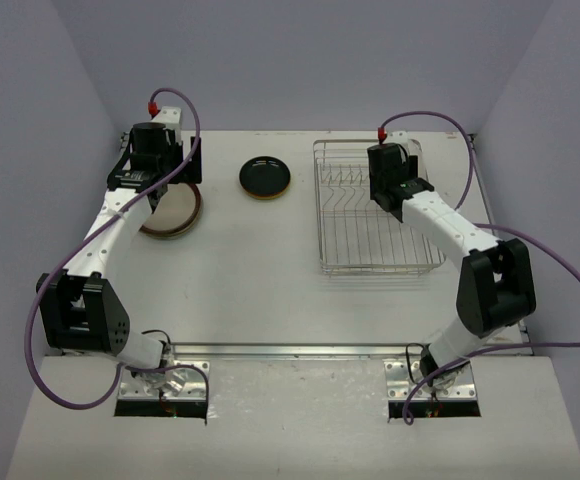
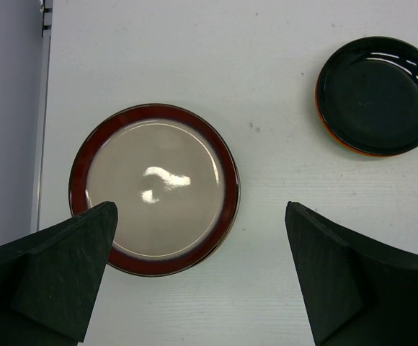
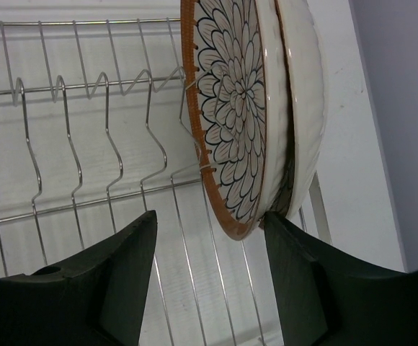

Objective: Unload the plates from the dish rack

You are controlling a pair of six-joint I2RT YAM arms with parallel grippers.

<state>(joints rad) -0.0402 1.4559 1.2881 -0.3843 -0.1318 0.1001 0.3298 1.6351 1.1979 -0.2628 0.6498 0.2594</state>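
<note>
- Two upright plates [image 3: 238, 108] stand at 12 o'clock of the right end effector [image 3: 209, 216], which is partly open and empty.
- Left end effector [image 2: 200, 205] gapes empty; red-rimmed plate [image 2: 153, 189] lies at 11 o'clock.

Silver wire dish rack [image 1: 380, 268] on the right of the worktop [image 1: 270, 290] holds a brown-rimmed floral plate [image 3: 230, 108] and a white plate [image 3: 304, 94] upright, pressed together; to the left, a red-brown-rimmed cream plate [image 2: 153, 189] lies flat, and a black plate [image 2: 378, 95] rests on an orange plate [image 2: 334, 139].
</note>
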